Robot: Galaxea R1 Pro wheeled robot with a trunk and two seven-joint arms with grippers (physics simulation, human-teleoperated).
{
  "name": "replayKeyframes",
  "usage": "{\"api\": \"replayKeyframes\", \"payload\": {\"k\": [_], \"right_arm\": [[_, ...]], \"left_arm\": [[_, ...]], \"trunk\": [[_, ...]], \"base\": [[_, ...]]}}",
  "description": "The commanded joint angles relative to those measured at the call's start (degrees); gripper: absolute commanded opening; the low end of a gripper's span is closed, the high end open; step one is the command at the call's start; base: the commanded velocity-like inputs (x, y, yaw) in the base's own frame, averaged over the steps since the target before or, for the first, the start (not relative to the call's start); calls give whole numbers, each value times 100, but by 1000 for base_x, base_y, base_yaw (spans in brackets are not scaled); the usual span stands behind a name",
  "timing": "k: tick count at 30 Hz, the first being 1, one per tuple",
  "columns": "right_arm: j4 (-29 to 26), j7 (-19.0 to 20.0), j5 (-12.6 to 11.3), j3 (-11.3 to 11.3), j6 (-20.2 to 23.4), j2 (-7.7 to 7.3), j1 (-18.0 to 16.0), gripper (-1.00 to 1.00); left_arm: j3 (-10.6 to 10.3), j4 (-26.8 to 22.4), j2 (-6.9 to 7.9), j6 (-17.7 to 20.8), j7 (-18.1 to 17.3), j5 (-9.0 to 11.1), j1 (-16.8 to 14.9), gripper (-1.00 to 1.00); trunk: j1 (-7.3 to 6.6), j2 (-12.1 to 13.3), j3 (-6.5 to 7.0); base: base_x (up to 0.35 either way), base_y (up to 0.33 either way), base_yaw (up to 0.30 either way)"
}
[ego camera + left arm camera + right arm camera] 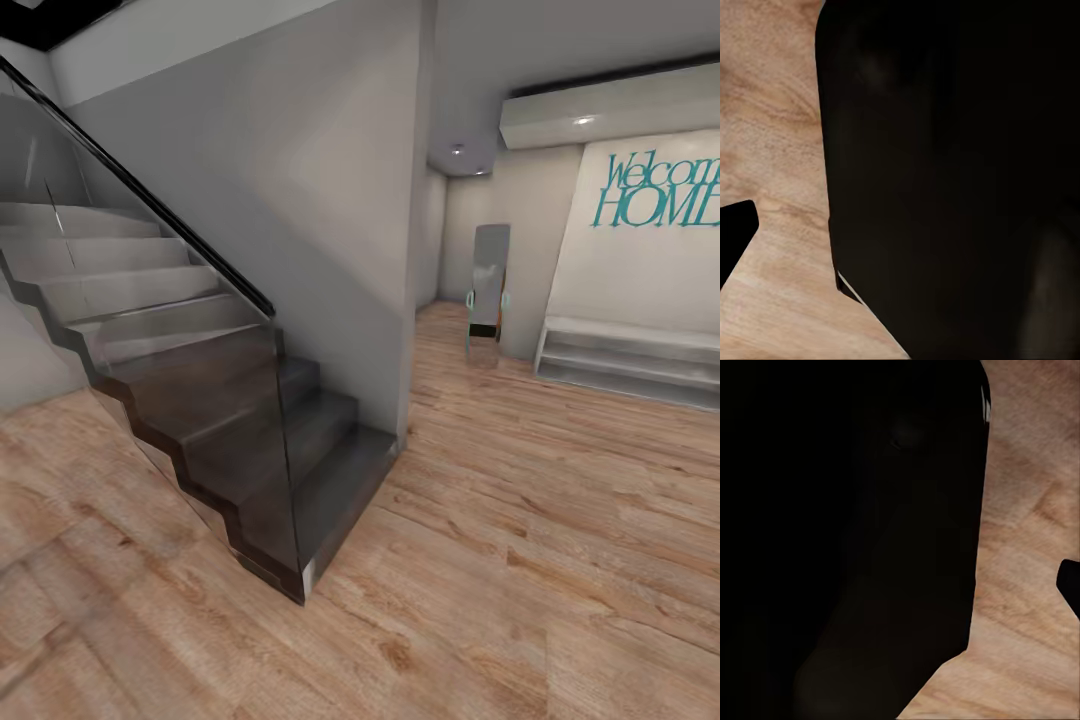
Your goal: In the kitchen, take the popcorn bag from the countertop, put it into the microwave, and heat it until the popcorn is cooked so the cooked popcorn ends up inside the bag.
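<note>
Indoors, the head view looks across a hallway with a pale wood floor (520, 560). A dark staircase (250, 430) with a glass side panel and black handrail climbs toward the upper left of the frame. A grey wall (300, 200) rises behind it. At the upper right, teal lettering (660, 190) reads "Welcome HOME" above a low white bench (630, 360), with a standing mirror (488, 290) just left of it. Both wrist views show a large black shape (960, 180) over wood flooring (1035, 585); whether either gripper is spread or pressed together cannot be told. No popcorn bag, microwave or countertop appears here.
</note>
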Motion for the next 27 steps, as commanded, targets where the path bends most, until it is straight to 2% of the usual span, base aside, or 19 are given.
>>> {"api": "replayKeyframes", "payload": {"k": [1, 5, 13, 27], "right_arm": [[9, -9, 33, 33, -27, -10, 0, 100], [9, -9, 44, 70, -21, -11, 0, 100], [9, -9, 42, 81, -14, -14, 0, 100], [9, -9, 35, 80, -14, -9, 0, 100]], "left_arm": [[33, 33, -33, 0, -9, 33, -9, 100], [105, 35, -83, 0, -9, 36, -6, 100], [130, -224, -97, -24, -5, 293, 8, 100], [133, -237, -97, -26, -9, 325, 8, 100]], "trunk": [[0, -2, -3], [0, -2, -3], [0, -2, -3], [0, -2, -3]], "base": [[0, 0, 0], [0, 0, 0], [-21, 0, 0], [-321, 0, 0]]}}
